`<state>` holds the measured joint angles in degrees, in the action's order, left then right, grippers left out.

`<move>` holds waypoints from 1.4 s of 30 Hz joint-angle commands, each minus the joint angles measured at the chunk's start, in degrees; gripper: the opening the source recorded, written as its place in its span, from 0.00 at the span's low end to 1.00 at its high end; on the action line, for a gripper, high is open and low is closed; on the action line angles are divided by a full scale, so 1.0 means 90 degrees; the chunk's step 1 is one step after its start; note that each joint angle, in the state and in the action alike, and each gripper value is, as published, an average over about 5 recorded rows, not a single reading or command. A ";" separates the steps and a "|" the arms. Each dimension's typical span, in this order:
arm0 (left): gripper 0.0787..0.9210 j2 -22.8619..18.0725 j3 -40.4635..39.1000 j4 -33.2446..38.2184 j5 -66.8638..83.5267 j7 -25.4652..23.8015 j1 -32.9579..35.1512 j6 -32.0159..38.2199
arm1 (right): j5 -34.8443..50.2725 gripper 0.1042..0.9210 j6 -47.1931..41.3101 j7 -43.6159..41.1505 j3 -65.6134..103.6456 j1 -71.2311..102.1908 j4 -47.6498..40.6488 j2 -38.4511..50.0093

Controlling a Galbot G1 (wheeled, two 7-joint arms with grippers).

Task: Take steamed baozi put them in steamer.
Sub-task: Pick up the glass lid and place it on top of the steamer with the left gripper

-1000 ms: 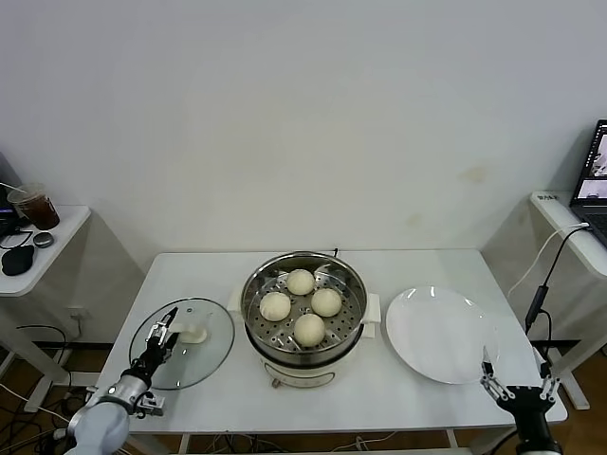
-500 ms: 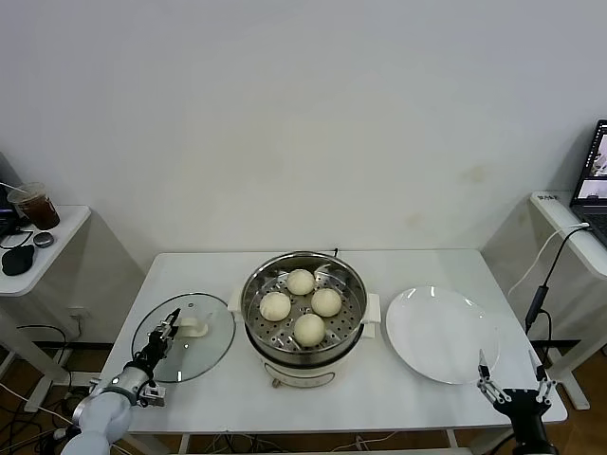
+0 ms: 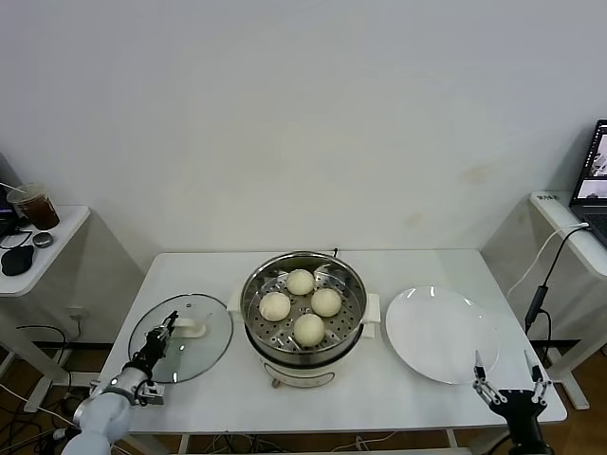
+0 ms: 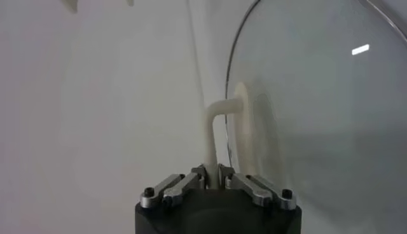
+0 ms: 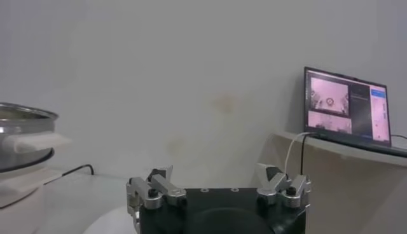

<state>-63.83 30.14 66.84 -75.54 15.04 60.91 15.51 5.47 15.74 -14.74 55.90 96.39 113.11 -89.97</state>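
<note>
All four buns (image 3: 300, 304) sit inside the steamer (image 3: 303, 318). The lid (image 3: 183, 338) lies flat on the bench (image 3: 379, 389), just left of it, nearer the left claw (image 3: 157, 339), pressed together. The right claw (image 3: 507, 377) hangs spread.

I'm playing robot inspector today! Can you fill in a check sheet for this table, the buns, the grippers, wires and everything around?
Surface: white table, clean.
Job's things: four baozi all inside the steamer.
Clutter: glass lid left of the steamer; bare plate on its right.
Grippers: left gripper over the lid, shut on its handle; right gripper open, at the table's front right corner.
Cables: black cord hanging right of the table.
Surroundings: laptop on right shelf; drink cup on left shelf.
</note>
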 commanded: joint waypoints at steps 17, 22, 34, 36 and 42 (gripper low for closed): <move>0.11 0.0942 0.1389 0.5809 0.3024 -0.0765 0.3885 -0.2969 | -0.0170 0.88 0.0038 0.0003 -0.0455 0.0185 0.0060 0.0218; 0.11 0.1154 0.1084 0.7043 0.3023 -0.1307 0.3904 -0.4249 | -0.0252 0.88 0.0081 0.0010 -0.0653 0.0218 -0.0004 0.0279; 0.11 0.1563 -0.2065 0.6844 0.2568 -0.1923 0.1141 -0.5598 | -0.1165 0.88 0.0280 0.0317 -0.0958 -0.0111 -0.0557 0.0037; 0.11 0.1369 -0.2654 0.6618 0.2256 -0.2125 0.0550 -0.5795 | -0.1318 0.88 0.0316 0.0426 -0.0955 -0.0184 -0.0665 -0.0009; 0.11 0.0278 -0.3987 0.5880 0.0608 -0.3104 -0.0773 -0.6102 | -0.1550 0.88 0.0409 0.0655 -0.0963 -0.0301 -0.0835 -0.0046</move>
<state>-52.90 18.68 123.55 -54.43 -1.17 75.48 -29.19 -3.52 18.64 -11.55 48.06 95.16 108.54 -89.68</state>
